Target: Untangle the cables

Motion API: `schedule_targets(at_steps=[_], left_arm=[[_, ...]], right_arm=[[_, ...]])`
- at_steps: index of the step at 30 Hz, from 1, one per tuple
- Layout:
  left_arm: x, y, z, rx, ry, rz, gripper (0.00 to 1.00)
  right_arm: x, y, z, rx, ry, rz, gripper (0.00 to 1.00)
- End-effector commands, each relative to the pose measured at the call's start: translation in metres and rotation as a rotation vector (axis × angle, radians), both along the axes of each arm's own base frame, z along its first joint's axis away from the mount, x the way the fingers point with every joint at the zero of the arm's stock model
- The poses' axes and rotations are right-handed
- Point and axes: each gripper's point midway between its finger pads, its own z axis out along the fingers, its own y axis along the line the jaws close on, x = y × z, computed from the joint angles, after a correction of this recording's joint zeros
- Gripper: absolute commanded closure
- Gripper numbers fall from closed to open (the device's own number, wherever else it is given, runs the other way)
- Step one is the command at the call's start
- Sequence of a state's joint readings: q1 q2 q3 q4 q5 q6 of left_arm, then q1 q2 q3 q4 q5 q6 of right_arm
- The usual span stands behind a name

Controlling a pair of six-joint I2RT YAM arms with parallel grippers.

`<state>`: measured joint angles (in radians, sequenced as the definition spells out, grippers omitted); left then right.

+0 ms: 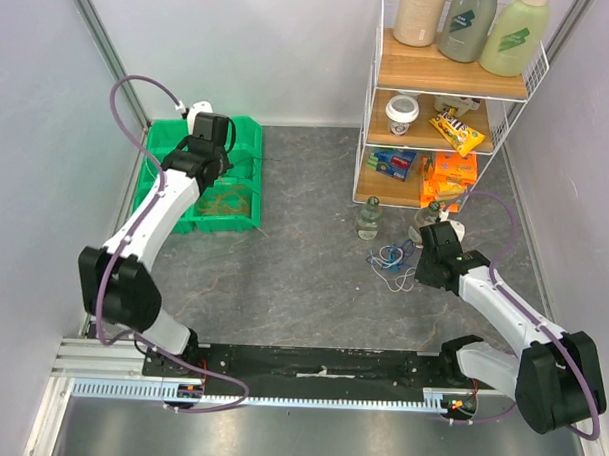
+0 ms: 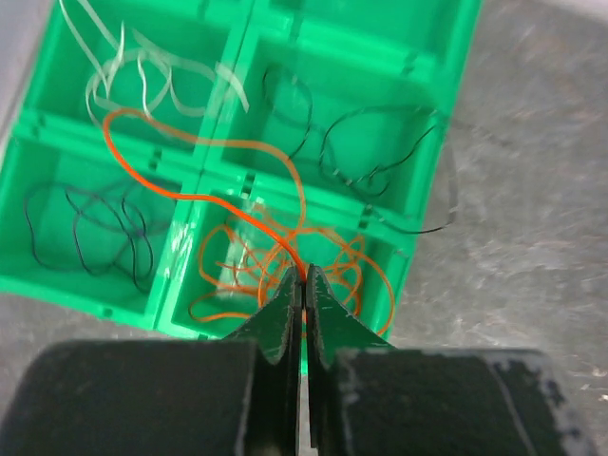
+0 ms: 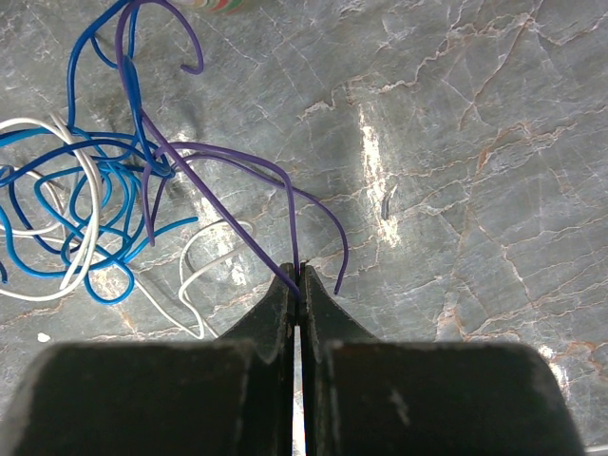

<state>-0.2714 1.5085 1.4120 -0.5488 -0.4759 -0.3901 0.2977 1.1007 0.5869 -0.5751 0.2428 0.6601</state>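
My left gripper [image 2: 303, 281] is shut on an orange cable [image 2: 180, 195] above the green bin [image 2: 432, 85]; the cable arcs over the dividers. Below it a compartment holds a bundle of orange cables [image 2: 332, 266]. Other compartments hold black cables [image 2: 370, 161], dark blue cables [image 2: 90, 223] and white cables [image 2: 142, 71]. My right gripper [image 3: 297, 281] is shut on a purple cable [image 3: 237, 157] that runs back into a tangle of blue and white cables [image 3: 76, 209] on the table. In the top view the left gripper [image 1: 209, 150] is over the bin [image 1: 250, 136] and the right gripper [image 1: 431, 254] is beside the tangle [image 1: 391, 261].
A wire shelf [image 1: 444, 103] with bottles, a cup and snack packs stands at the back right. A small glass bottle [image 1: 368, 218] stands on the table in front of it, close to the tangle. Grey walls close both sides.
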Motion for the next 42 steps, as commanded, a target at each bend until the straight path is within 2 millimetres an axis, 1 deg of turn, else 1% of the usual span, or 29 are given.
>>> schedule_targets(at_steps=[1, 6, 7, 11, 15, 19, 22, 24, 25, 27, 28, 29, 30, 32, 33, 35, 37, 40, 42], left_arm=[[-0.004, 0.002, -0.032, -0.138, 0.127, 0.122, 0.98], [-0.009, 0.001, -0.065, -0.179, 0.23, 0.175, 0.98], [-0.009, 0.0, -0.074, -0.185, 0.255, 0.174, 0.98], [-0.01, -0.002, -0.099, -0.195, 0.344, 0.167, 0.98], [-0.001, -0.008, -0.121, -0.172, 0.401, 0.112, 0.98], [0.005, -0.002, -0.145, -0.123, 0.461, 0.112, 0.98], [0.013, 0.004, -0.15, -0.079, 0.472, 0.108, 0.98], [0.017, 0.004, -0.145, -0.074, 0.47, 0.089, 0.98], [0.017, 0.003, -0.141, -0.077, 0.47, 0.083, 0.92], [0.014, 0.0, -0.129, -0.095, 0.451, 0.067, 0.77], [0.012, -0.001, -0.122, -0.106, 0.44, 0.059, 0.72], [0.009, -0.002, -0.112, -0.113, 0.42, 0.049, 0.65], [0.006, -0.002, -0.098, -0.12, 0.388, 0.036, 0.6], [0.002, -0.003, -0.081, -0.123, 0.353, 0.007, 0.43], [0.0, -0.002, -0.073, -0.12, 0.335, 0.001, 0.37], [-0.003, 0.001, -0.06, -0.113, 0.309, -0.01, 0.3], [-0.006, 0.004, -0.052, -0.124, 0.291, -0.022, 0.22], [-0.008, 0.013, -0.043, -0.176, 0.266, -0.008, 0.2], [-0.009, 0.016, -0.039, -0.228, 0.243, -0.01, 0.15]], right_arm=[[0.008, 0.001, 0.008, 0.007, -0.045, 0.005, 1.0], [0.008, 0.0, 0.008, 0.004, -0.046, 0.002, 1.0], [0.008, 0.0, 0.008, 0.003, -0.046, 0.003, 1.0], [0.009, 0.0, 0.007, 0.001, -0.045, 0.002, 1.0], [0.009, 0.0, 0.007, 0.001, -0.045, 0.002, 1.0], [0.008, 0.0, 0.007, -0.001, -0.041, 0.002, 1.0], [0.009, 0.001, 0.008, 0.002, -0.046, 0.004, 1.0], [0.009, 0.001, 0.008, 0.003, -0.048, 0.006, 1.0], [0.009, 0.001, 0.008, 0.002, -0.046, 0.006, 1.0], [0.009, 0.0, 0.008, 0.002, -0.046, 0.005, 1.0], [0.009, 0.001, 0.008, 0.003, -0.047, 0.006, 1.0], [0.009, 0.0, 0.007, 0.0, -0.043, 0.006, 1.0], [0.009, 0.0, 0.007, 0.001, -0.044, 0.006, 1.0], [0.008, 0.0, 0.007, 0.001, -0.043, 0.004, 1.0], [0.008, 0.0, 0.005, 0.001, -0.04, 0.006, 1.0], [0.008, 0.001, 0.005, 0.001, -0.038, 0.005, 1.0], [0.008, 0.001, 0.004, 0.0, -0.033, 0.007, 1.0], [0.008, 0.001, 0.004, 0.002, -0.031, 0.01, 1.0], [0.008, 0.002, 0.004, 0.003, -0.033, 0.012, 1.0]])
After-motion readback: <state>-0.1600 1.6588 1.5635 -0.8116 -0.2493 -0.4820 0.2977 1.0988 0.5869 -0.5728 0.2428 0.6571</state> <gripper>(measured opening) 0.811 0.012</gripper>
